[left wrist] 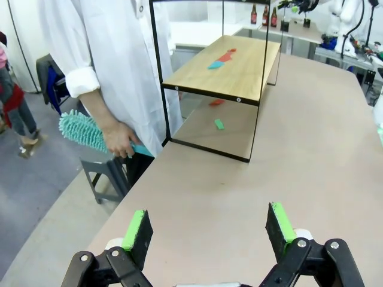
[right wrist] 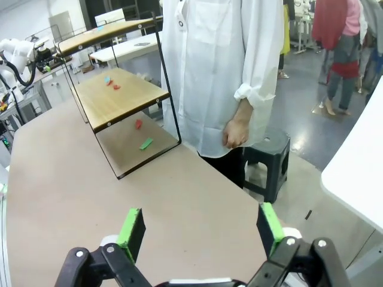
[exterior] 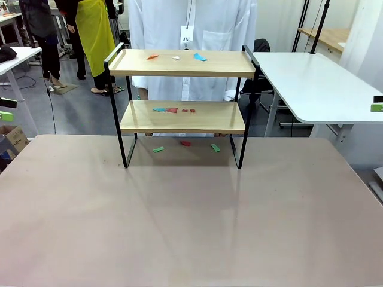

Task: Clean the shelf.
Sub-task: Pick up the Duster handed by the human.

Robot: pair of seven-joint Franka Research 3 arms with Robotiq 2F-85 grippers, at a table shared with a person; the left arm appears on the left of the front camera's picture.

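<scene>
The shelf (exterior: 182, 119) stands at the far middle of the tan table, with small coloured paper scraps (exterior: 200, 57) on its top board, more scraps (exterior: 172, 110) on the lower board, and others (exterior: 215, 147) on the table beneath it. A person in a white coat stands behind it, holding a teal fluffy duster (left wrist: 84, 131) low at their side. My left gripper (left wrist: 207, 227) is open and empty, well short of the shelf (left wrist: 233, 72). My right gripper (right wrist: 200, 228) is open and empty too, far from the shelf (right wrist: 119, 95).
The tan table (exterior: 191, 221) stretches wide in front of the shelf. A white table (exterior: 317, 84) stands at the back right. A dark stool (right wrist: 269, 158) sits beside the person. Other people stand in the far left background.
</scene>
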